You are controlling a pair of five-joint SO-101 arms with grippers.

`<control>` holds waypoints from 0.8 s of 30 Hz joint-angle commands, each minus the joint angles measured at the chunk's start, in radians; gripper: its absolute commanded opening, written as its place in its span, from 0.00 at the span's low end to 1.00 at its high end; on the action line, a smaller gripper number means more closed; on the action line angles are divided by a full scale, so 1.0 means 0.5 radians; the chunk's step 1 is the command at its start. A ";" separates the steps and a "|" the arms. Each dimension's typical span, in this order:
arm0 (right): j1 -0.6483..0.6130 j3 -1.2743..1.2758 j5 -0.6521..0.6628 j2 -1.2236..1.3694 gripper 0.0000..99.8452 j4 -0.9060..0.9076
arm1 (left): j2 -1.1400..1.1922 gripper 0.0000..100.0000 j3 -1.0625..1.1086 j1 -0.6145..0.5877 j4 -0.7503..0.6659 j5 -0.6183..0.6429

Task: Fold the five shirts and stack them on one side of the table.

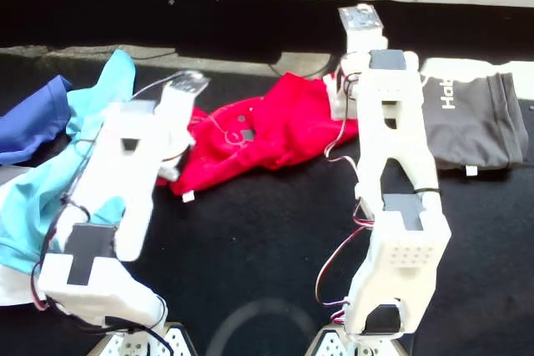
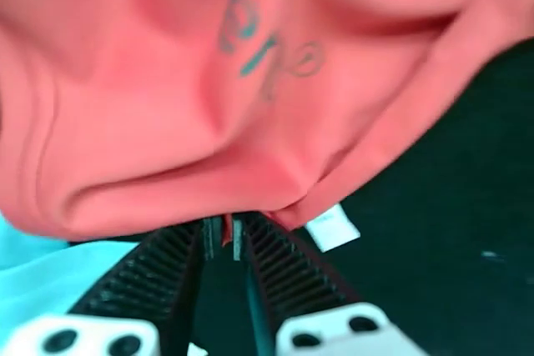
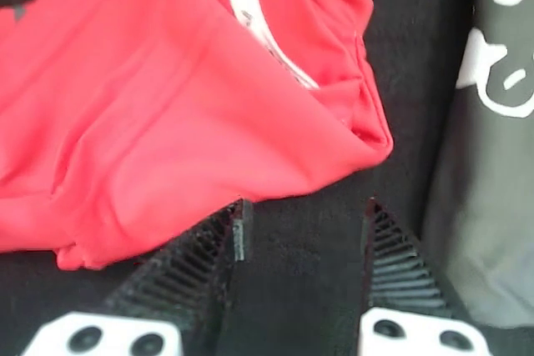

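Jaws of the left gripper stand pressed together on a pinched fold at the edge of the red shirt, close to its small white tag. The shirt lies rumpled at mid-counter. Its long axis runs across the counter from one arm to the other, the tagged end toward the left arm and the collar toward the right. It looks light, soft and limp, so it is likely to sag and bunch when lifted, and a shallow pinch could slip. The safer holds are probably the outer corners, hem and shoulder, one for each arm. Jaws of the right gripper stand partly open over bare black counter, just beside the collar end, holding nothing. The grey shirt lies flat on the far right.
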 commanded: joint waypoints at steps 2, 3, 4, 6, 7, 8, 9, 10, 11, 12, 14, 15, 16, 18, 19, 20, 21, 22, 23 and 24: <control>0.121 -0.084 0.018 -0.026 0.21 0.094 | -0.035 0.01 -0.339 0.173 0.267 0.175; 0.143 -0.084 0.018 -0.026 0.21 0.094 | -0.035 0.01 -0.391 0.192 0.322 0.199; 0.161 -0.084 0.018 -0.029 0.21 0.094 | -0.035 0.01 -0.431 0.198 0.368 0.221; 0.180 -0.103 0.018 -0.029 0.21 0.081 | -0.035 0.01 -0.459 0.189 0.420 0.233; 0.183 -0.106 0.018 -0.029 0.21 0.072 | -0.035 0.01 -0.456 0.173 0.433 0.233; 0.183 -0.106 0.018 -0.029 0.21 0.029 | -0.035 0.01 -0.443 0.149 0.457 0.233; 0.176 -0.106 0.015 -0.029 0.21 -0.032 | -0.035 0.01 -0.428 0.124 0.470 0.233; 0.170 -0.106 0.006 -0.020 0.21 -0.115 | -0.035 0.01 -0.413 0.100 0.473 0.233; 0.149 -0.106 0.006 -0.014 0.21 -0.198 | -0.035 0.01 -0.400 0.072 0.473 0.233; 0.121 -0.087 0.006 -0.011 0.21 -0.296 | -0.035 0.01 -0.388 0.048 0.470 0.230; 0.038 -0.069 0.006 0.026 0.21 -0.407 | -0.035 0.01 -0.379 0.008 0.463 0.230; -0.014 -0.069 0.006 0.060 0.21 -0.425 | -0.035 0.01 -0.379 -0.011 0.463 0.230; -0.072 -0.072 0.012 0.100 0.21 -0.431 | -0.035 0.01 -0.394 -0.029 0.463 0.230; -0.176 -0.072 0.015 0.173 0.21 -0.428 | -0.035 0.01 -0.419 -0.060 0.463 0.230; -0.219 -0.072 0.018 0.207 0.21 -0.428 | -0.035 0.01 -0.440 -0.075 0.470 0.230; -0.262 -0.072 0.018 0.244 0.21 -0.428 | -0.035 0.01 -0.465 -0.094 0.476 0.230; -0.290 -0.072 0.018 0.278 0.21 -0.428 | -0.035 0.01 -0.489 -0.109 0.476 0.230; -0.311 -0.072 0.018 0.311 0.21 -0.431 | -0.035 0.01 -0.514 -0.127 0.476 0.230; -0.318 -0.072 0.018 0.345 0.21 -0.431 | -0.035 0.01 -0.539 -0.146 0.479 0.230; -0.315 -0.072 0.018 0.388 0.21 -0.431 | -0.035 0.01 -0.557 -0.167 0.479 0.227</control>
